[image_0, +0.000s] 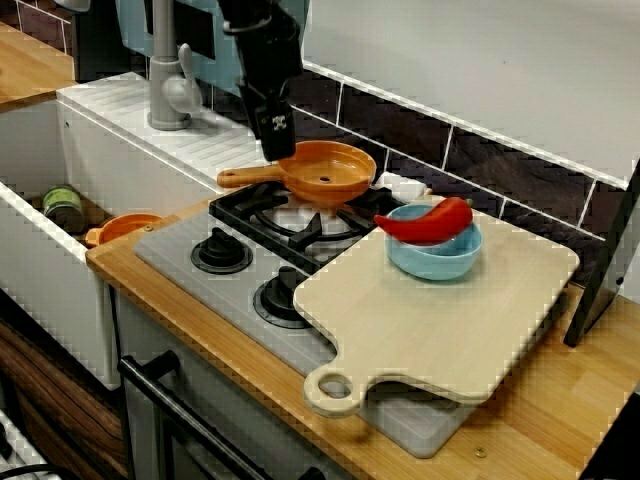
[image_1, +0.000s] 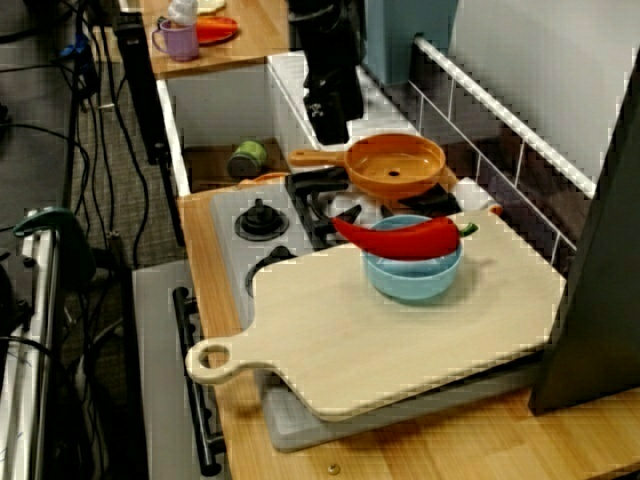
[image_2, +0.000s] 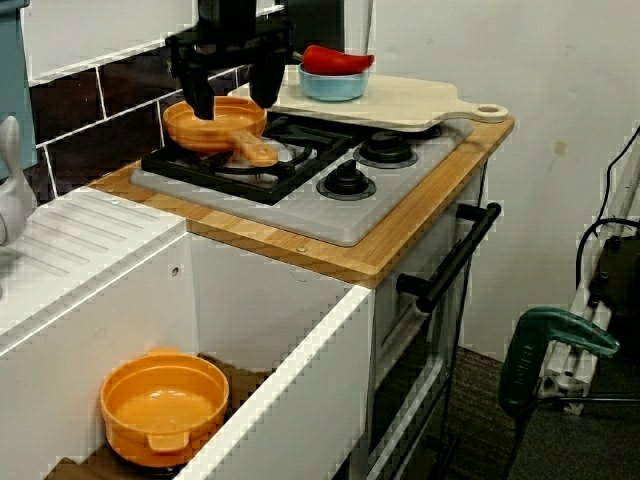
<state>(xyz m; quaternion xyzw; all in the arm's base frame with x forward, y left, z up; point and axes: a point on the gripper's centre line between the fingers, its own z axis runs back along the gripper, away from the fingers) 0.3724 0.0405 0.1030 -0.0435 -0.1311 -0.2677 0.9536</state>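
Note:
My black gripper (image_2: 230, 95) hangs open over the back burner, with both fingers at the handle side of an orange frying pan (image_2: 215, 122). In the view from the sink side the fingertips reach down to the pan's rim; I cannot tell whether they touch it. The pan (image_0: 325, 172) rests on the black grate with its handle towards the sink, and seen from the front the gripper (image_0: 275, 140) is at its left rim. A red pepper (image_0: 430, 220) lies across a blue bowl (image_0: 435, 255) on a pale cutting board (image_0: 440, 330) to the right of the pan.
The board overhangs the grey hob, whose two knobs (image_0: 221, 250) face the front. The white sink (image_2: 280, 390) on the left holds an orange pot (image_2: 165, 405) and a green can (image_0: 62, 208). A grey faucet (image_0: 170, 90) stands behind it. A dark panel (image_0: 610, 250) leans at the far right.

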